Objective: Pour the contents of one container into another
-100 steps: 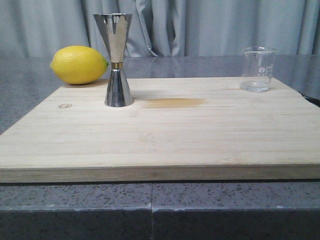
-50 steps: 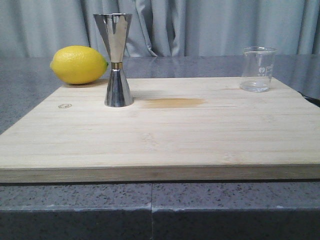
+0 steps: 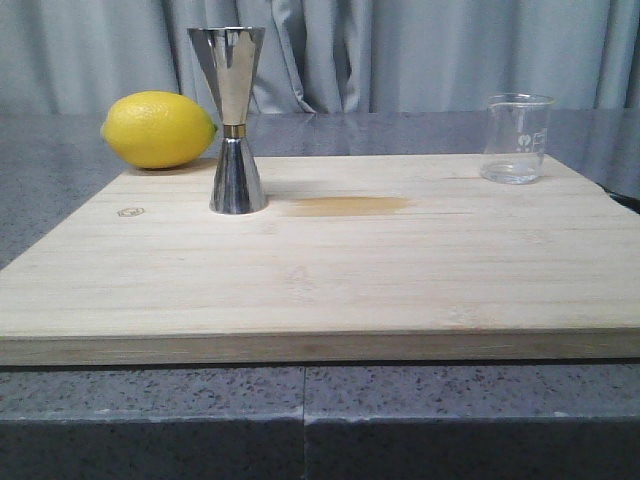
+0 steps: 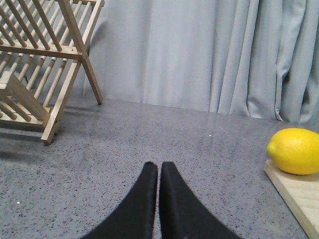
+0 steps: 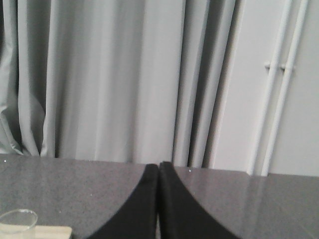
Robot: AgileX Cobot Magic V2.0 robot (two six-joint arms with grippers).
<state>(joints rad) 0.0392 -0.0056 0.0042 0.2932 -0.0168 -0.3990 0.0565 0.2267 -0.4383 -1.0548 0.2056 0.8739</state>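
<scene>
A small clear glass beaker (image 3: 515, 138) stands upright at the far right of the wooden board (image 3: 330, 270); its rim (image 5: 15, 219) also shows in the right wrist view. The tall steel jigger (image 3: 232, 120) with a gold waist band stands upright at the board's far left. Neither gripper appears in the front view. My left gripper (image 4: 159, 166) is shut with nothing in it, over the grey counter to the left of the board. My right gripper (image 5: 158, 167) is shut and empty, off the board's right side near the beaker.
A yellow lemon (image 3: 158, 129) lies at the board's far left corner, beside the jigger, also seen as a lemon (image 4: 295, 151) from the left wrist. A wooden dish rack (image 4: 40, 64) stands on the counter further left. A brownish stain (image 3: 345, 206) marks the board. Grey curtains hang behind.
</scene>
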